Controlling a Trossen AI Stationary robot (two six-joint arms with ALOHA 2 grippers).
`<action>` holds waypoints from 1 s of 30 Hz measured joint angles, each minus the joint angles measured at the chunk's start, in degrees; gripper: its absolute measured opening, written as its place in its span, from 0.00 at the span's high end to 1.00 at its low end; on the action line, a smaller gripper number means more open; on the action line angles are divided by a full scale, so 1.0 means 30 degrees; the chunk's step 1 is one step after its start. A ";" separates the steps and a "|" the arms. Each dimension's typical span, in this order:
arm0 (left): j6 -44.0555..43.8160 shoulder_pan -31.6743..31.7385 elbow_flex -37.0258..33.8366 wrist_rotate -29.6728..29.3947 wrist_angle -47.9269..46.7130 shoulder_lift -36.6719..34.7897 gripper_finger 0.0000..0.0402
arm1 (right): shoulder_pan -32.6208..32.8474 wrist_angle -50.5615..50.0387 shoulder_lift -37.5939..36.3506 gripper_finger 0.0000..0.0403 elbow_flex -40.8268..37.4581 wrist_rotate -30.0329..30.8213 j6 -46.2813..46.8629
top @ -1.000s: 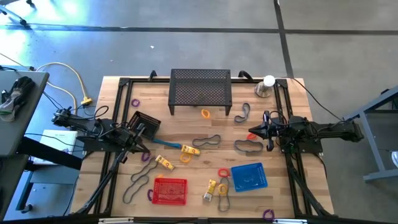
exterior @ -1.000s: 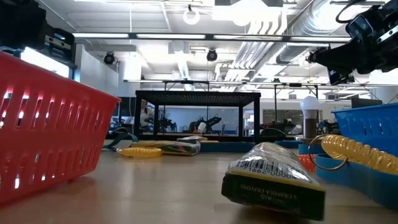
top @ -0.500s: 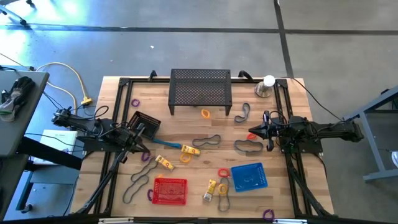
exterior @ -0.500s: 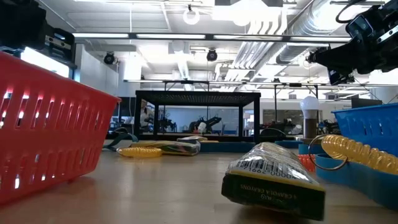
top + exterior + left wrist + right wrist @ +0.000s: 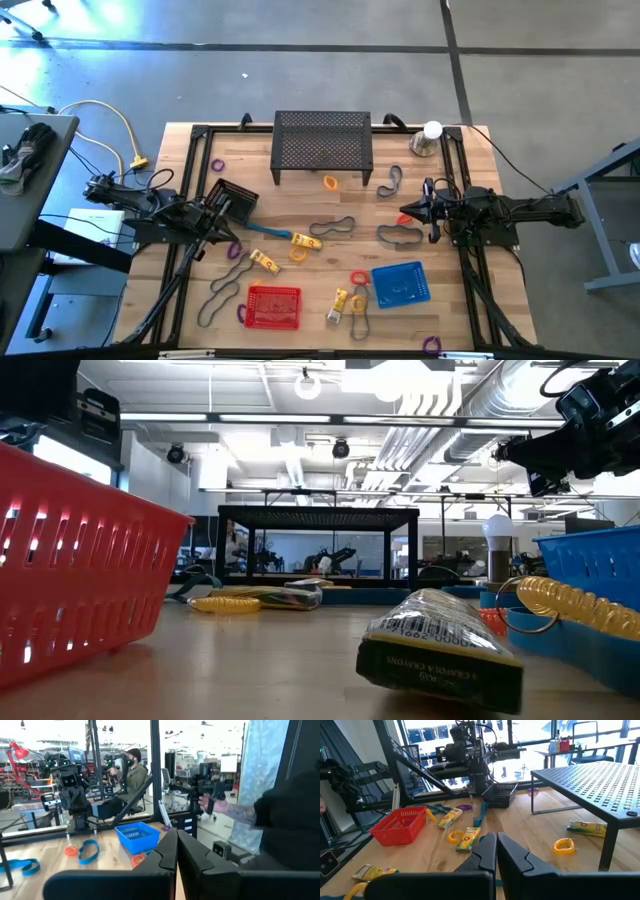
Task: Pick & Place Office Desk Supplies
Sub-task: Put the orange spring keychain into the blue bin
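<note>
The office desk supplies lie loose on the wooden table (image 5: 190, 300): yellow blocks (image 5: 306, 241) (image 5: 264, 261) (image 5: 339, 303), dark grey loops (image 5: 331, 226) (image 5: 399, 236), a teal band (image 5: 268, 231), orange rings (image 5: 330, 182) (image 5: 563, 845), a red ring (image 5: 358, 277) and purple rings (image 5: 217, 165). My left gripper (image 5: 232, 222) (image 5: 176, 837) hovers shut at the table's left side, beside a black basket (image 5: 232, 197). My right gripper (image 5: 403, 216) (image 5: 496, 840) hovers shut at the right side, beside a grey loop. Neither holds anything.
A black mesh stand (image 5: 322, 145) occupies the far middle, with a silver cone and white ball (image 5: 428, 138) at the far right. A red basket (image 5: 273, 306) and a blue basket (image 5: 401, 284) sit near the front. A person (image 5: 134, 772) shows beyond the table.
My left gripper has tipped up a little and stayed where it was. Nothing on the table has moved.
</note>
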 joint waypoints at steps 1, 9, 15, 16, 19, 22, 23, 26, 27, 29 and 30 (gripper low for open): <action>-0.0036 0.0005 0.0000 -0.0233 -0.0081 0.0005 1.00 | 0.0000 0.0007 0.0000 0.99 0.0000 -0.0007 0.0000; -0.1638 0.0005 0.0000 -0.1634 -0.1585 0.0022 1.00 | -0.0007 0.0370 0.0000 0.99 -0.0037 0.0157 0.0064; -0.1689 0.0005 0.0000 -0.1649 -0.1540 0.0015 1.00 | -0.0003 0.0459 0.0000 0.99 -0.0058 -0.0154 -0.1089; -0.1702 0.0005 0.0000 -0.1649 -0.1542 0.0015 1.00 | -0.0001 0.0461 0.0000 0.99 -0.0058 -0.0036 -0.1194; -0.1709 0.0005 0.0000 -0.1649 -0.1464 0.0015 1.00 | -0.0004 0.0474 0.0000 0.99 -0.0058 -0.0008 -0.1958; -0.1709 0.0005 0.0000 -0.1645 -0.1454 0.0015 1.00 | -0.0007 0.0459 0.0000 0.99 -0.0058 -0.0319 -0.2376; -0.1702 0.0005 0.0000 -0.1641 -0.1454 0.0015 1.00 | 0.0000 0.0425 0.0000 0.99 -0.0058 -0.0526 -0.2502; -0.1169 0.0005 0.0000 -0.1641 -0.1461 0.0015 1.00 | 0.0000 0.0394 0.0155 0.99 -0.0044 -0.0326 -0.2454; -0.0923 0.0005 0.0000 -0.1641 -0.1454 0.0015 1.00 | 0.0000 0.0394 0.0309 0.99 -0.0044 -0.0242 -0.2427; -0.0431 0.0005 0.0000 -0.1641 -0.1461 0.0015 1.00 | 0.0000 0.0394 0.0394 0.99 -0.0044 -0.0250 -0.2426; -0.0102 0.0005 0.0000 -0.1641 -0.1459 0.0015 1.00 | -0.0002 0.0394 0.0393 0.99 -0.0044 -0.0419 -0.2490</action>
